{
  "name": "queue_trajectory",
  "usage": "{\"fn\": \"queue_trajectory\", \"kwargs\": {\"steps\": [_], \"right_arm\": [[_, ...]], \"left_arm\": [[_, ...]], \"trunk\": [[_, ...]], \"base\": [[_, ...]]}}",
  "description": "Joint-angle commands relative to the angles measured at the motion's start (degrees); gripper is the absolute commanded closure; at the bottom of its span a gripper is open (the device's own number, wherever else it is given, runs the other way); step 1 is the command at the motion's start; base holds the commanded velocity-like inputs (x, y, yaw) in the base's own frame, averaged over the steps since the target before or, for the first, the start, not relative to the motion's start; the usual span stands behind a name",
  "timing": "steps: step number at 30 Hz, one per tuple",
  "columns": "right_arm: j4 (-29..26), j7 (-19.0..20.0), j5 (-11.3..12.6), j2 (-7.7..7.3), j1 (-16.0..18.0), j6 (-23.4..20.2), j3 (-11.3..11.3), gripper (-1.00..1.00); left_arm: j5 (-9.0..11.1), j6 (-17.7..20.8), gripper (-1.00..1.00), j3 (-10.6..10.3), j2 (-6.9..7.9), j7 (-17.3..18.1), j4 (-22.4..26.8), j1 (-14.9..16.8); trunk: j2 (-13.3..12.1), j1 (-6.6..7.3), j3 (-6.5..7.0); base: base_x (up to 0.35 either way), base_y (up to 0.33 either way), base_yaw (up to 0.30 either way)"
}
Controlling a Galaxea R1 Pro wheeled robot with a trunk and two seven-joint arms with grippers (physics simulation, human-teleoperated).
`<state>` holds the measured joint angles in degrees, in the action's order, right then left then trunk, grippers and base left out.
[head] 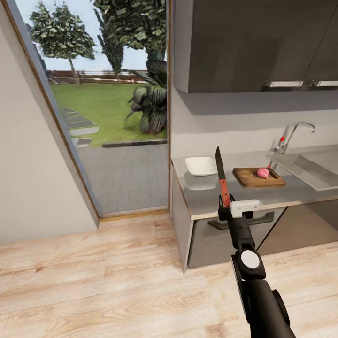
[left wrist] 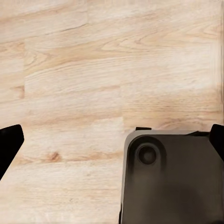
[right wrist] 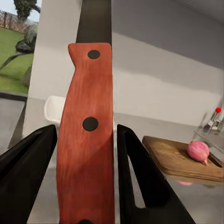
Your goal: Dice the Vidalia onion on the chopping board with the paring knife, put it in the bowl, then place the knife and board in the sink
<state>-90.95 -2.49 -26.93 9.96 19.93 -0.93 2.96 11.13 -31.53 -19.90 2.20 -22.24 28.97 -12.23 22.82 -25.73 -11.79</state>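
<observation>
My right gripper (head: 226,205) is shut on the red-brown handle of the paring knife (head: 220,178), which points upward in front of the countertop (head: 211,196). Close up, the knife handle (right wrist: 88,140) sits between the right gripper's black fingers (right wrist: 32,158). The pinkish Vidalia onion (head: 263,173) (right wrist: 199,150) rests on the wooden chopping board (head: 248,179) (right wrist: 175,161). Left of the board stands the white square bowl (head: 201,165) (right wrist: 52,109). The steel sink (head: 312,170) with its chrome tap (head: 287,137) lies right of the board. My left gripper (left wrist: 114,140) hangs open over the wooden floor.
Dark wall cabinets (head: 253,42) hang above the counter. A tall opening (head: 108,108) at the left looks onto a garden and paving. Pale wooden floor (head: 94,281) lies between me and the grey cabinet fronts (head: 206,239). Part of my base (left wrist: 170,179) shows below the left gripper.
</observation>
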Motion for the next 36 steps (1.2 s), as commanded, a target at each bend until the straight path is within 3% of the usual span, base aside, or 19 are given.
{"fn": "queue_trajectory", "kwargs": {"steps": [1, 10, 15, 21, 36], "right_arm": [[0.0, -0.1, -0.6, 0.04, 0.0, -0.1, 0.0, 1.00], [0.0, -0.4, -0.7, 0.04, 0.0, -0.3, -0.1, 1.00], [0.0, -0.4, -2.4, 0.04, 0.1, -0.8, -0.1, 1.00], [0.1, -0.4, -5.1, 0.04, 0.0, -1.1, -0.1, 1.00], [0.3, -0.5, -5.4, 0.04, 0.0, -1.3, -0.1, 1.00]], "left_arm": [[0.6, -0.1, -1.00, -0.5, 0.09, -0.3, 0.1, 0.0], [0.6, -0.1, -1.00, -0.5, 0.09, -0.3, 0.0, 0.0], [0.6, -0.1, -1.00, -0.5, 0.09, -0.3, 0.0, 0.0], [0.6, -0.1, -1.00, -0.5, 0.09, -0.3, 0.0, 0.0], [0.6, -0.1, -1.00, -0.5, 0.09, -0.3, 0.0, 0.0]], "trunk": [[0.1, -0.06, -0.10], [0.1, -0.06, -0.10], [0.1, -0.06, -0.10], [0.1, -0.06, -0.10], [0.1, -0.06, -0.10]], "base": [[0.212, -0.215, 0.000], [0.216, -0.222, 0.000], [0.144, -0.237, 0.000], [0.020, -0.237, 0.000], [-0.060, -0.232, 0.000]]}}
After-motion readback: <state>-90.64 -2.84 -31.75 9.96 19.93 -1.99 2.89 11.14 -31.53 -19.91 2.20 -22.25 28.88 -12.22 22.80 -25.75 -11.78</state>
